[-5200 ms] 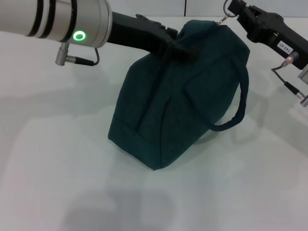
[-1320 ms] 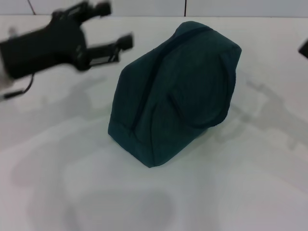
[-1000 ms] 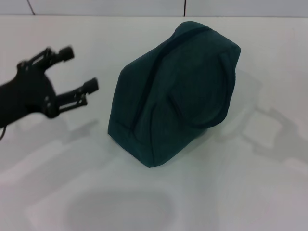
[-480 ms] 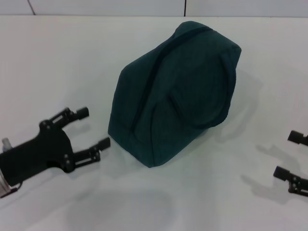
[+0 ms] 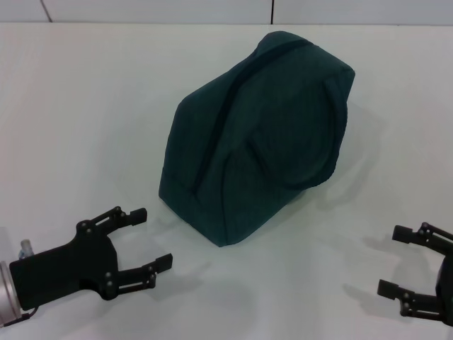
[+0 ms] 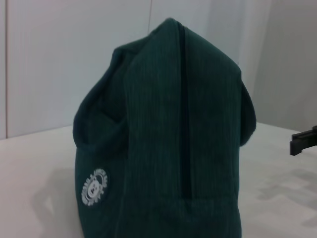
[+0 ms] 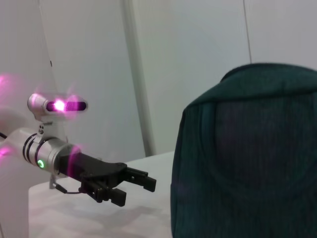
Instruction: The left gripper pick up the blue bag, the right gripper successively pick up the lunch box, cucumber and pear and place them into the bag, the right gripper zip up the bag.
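With blue bag point(image 5: 258, 134) zipped, standing mid-tabletop point(image 5: 85, 127), apparently final step: left tool point(image 5: 150, 236) and right tool point(image 5: 396, 259) low, near, spread wide, empty; nothing left but parking.

A plain white table point(image 5: 85, 106) fills almost all of the head view, its matte surface carrying soft grey shadows near the lower edge and towards the right side. Along the far edge rises a pale wall point(image 5: 156, 10), split into panels by a dark vertical seam point(image 5: 272, 10) near the middle and a second, slanted seam point(image 5: 44, 10) farther left. The left wrist view shows the same tabletop point(image 6: 34, 163) meeting light wall panels point(image 6: 59, 59), one thin vertical joint point(image 6: 150, 15) running between them. In the right wrist view a pale upright strip point(image 7: 136, 74) divides the wall point(image 7: 198, 49).
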`<state>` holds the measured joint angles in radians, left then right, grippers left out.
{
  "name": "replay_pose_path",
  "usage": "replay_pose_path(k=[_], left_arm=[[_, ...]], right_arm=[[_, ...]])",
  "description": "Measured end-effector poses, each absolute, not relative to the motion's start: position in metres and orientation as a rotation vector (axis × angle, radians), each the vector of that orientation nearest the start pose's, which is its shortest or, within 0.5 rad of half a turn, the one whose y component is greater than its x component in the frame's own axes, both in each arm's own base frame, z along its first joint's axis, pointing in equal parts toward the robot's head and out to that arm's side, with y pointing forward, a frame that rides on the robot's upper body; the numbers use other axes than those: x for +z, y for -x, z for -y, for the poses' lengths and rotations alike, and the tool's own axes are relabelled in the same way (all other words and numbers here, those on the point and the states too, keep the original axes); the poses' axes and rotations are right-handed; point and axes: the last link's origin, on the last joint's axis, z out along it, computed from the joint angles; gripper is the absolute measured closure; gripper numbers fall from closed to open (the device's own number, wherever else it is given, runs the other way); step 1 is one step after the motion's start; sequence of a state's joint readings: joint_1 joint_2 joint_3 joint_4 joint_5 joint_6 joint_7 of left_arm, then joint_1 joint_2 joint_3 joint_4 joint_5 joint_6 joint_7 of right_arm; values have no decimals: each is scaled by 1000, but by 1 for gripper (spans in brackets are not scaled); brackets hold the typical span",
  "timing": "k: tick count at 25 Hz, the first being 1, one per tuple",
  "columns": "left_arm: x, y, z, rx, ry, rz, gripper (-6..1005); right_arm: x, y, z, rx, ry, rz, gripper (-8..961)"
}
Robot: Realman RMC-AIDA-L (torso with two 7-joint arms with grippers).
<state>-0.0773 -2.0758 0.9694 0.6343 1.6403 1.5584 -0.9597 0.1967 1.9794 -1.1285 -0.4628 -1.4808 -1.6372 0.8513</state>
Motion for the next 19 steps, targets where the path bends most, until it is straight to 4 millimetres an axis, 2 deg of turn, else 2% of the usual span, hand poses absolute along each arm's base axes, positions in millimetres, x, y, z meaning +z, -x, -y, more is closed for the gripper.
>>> replay_pose_path(k=[19], left_arm=[[-16, 338, -202, -728, 2588, 521, 109]], right_arm=[[-15, -323, -226, 836, 2659, -373, 84]])
